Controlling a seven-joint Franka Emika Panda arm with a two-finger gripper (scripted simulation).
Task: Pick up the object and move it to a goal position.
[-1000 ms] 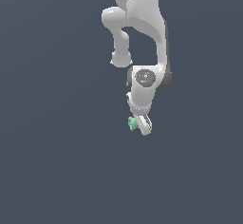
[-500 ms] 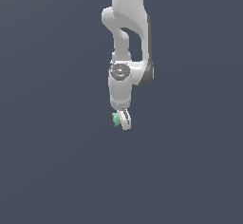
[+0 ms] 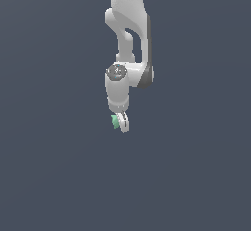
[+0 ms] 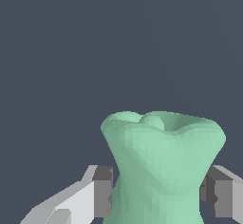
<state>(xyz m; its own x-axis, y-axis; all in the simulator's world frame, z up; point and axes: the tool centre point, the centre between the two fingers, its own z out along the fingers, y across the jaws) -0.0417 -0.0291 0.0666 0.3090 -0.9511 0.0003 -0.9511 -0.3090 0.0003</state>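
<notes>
The object (image 3: 115, 122) is a small mint-green lump with a flared end, held at the tip of the white arm in the exterior view. My gripper (image 3: 120, 123) is shut on it. In the wrist view the object (image 4: 163, 166) fills the middle, its wide lobed end pointing away and its waist narrowing between the two fingers. One grey pad (image 4: 103, 192) presses one side and the other pad (image 4: 217, 193) the opposite side. No goal marker shows in either view.
A plain dark grey-blue background surrounds the arm in both views. The white arm (image 3: 128, 34) comes down from the exterior view's top, with its wrist joint (image 3: 116, 72) above the gripper.
The arm has swung toward the exterior view's left, carrying the green object with it. The grip on the object is unchanged.
</notes>
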